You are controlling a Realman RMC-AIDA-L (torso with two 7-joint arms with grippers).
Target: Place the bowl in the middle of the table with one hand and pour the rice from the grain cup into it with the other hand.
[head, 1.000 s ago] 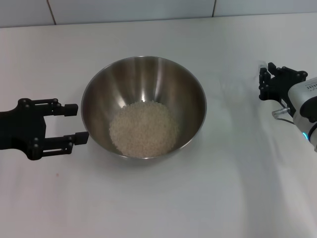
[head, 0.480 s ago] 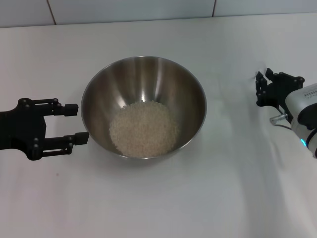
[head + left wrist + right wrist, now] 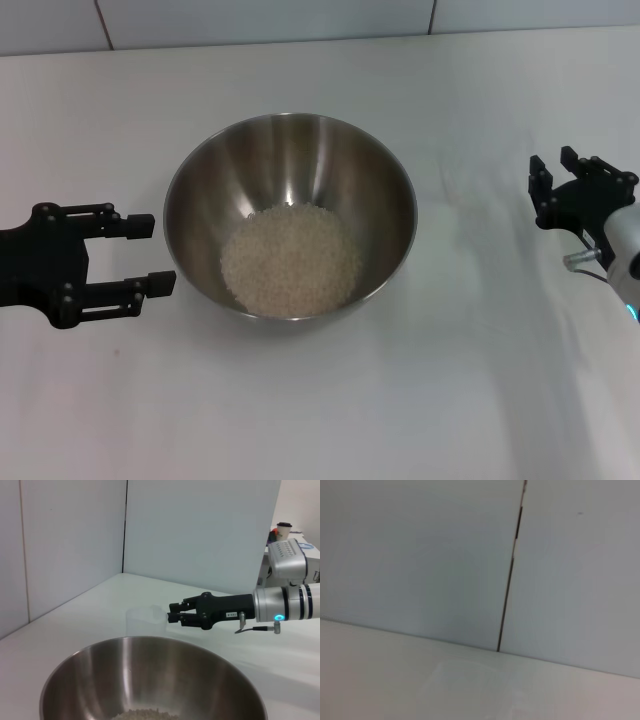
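Steel bowl [image 3: 290, 215] sits mid-counter [image 3: 320, 400], w/ a heap of rice [image 3: 290, 258] in the bottom, spread toward the near side. Left gripper [image 3: 140, 255] is held well above the counter beside the bowl's left rim, not touching it; jaws wide, nothing between them. Right gripper [image 3: 572, 180] is well off to the right over the white counter, apart from the bowl. In the left wrist view the clear grain cup [image 3: 146, 622] stands upright on the counter past the bowl's far rim, right gripper's tips just at its edge; jaws narrow, can't tell if they touch it.
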